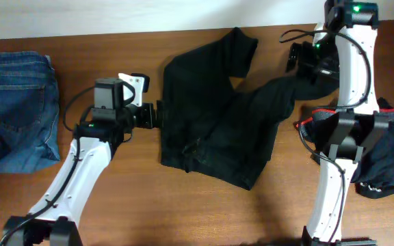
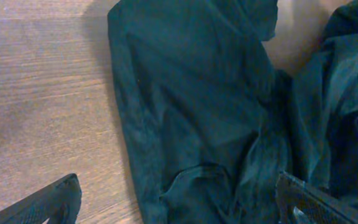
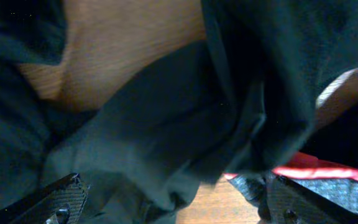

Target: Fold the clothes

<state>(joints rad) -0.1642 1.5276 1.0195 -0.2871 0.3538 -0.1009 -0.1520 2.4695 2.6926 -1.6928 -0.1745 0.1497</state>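
Black trousers (image 1: 214, 133) lie spread and rumpled across the middle of the table, one leg (image 1: 282, 92) running up to the right. My left gripper (image 1: 157, 115) hovers at their left edge, wide open. In the left wrist view its fingers (image 2: 55, 202) straddle the trousers' hem (image 2: 191, 124). My right gripper (image 1: 311, 78) is over the end of that leg, also open. Its fingers (image 3: 58, 199) stand wide apart with loose black cloth (image 3: 185, 124) below them. A second black garment (image 1: 388, 160) with a red-edged grey waistband (image 3: 319, 172) lies at the right.
Folded blue denim jeans (image 1: 16, 113) lie at the table's left end. The right arm's base (image 1: 330, 205) stands at the table's front edge. Bare wood (image 1: 169, 205) shows along the front.
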